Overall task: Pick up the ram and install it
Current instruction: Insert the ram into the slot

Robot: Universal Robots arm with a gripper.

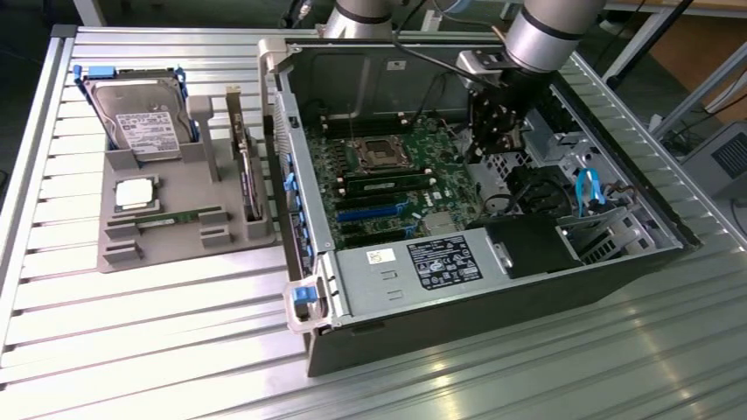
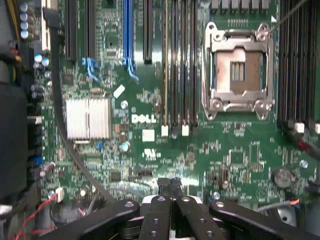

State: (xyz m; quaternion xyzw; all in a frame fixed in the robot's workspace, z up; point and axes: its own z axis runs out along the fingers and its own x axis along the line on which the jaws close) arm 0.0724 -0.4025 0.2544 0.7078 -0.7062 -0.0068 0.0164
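Observation:
The ram, a thin green stick, lies flat in a slot of the grey holder tray on the exterior view's left. My gripper hangs inside the open computer case, over the motherboard and far from the tray. In the wrist view my gripper has its two black fingertips pressed together with nothing between them. It sits above the green Dell motherboard. The memory slots run beside the open processor socket. One green stick stands seated in a motherboard slot.
The tray also holds a hard drive, a square silver processor chip and an upright expansion card. Inside the case are a silver heatsink, the power supply, blue cables and a drive cage.

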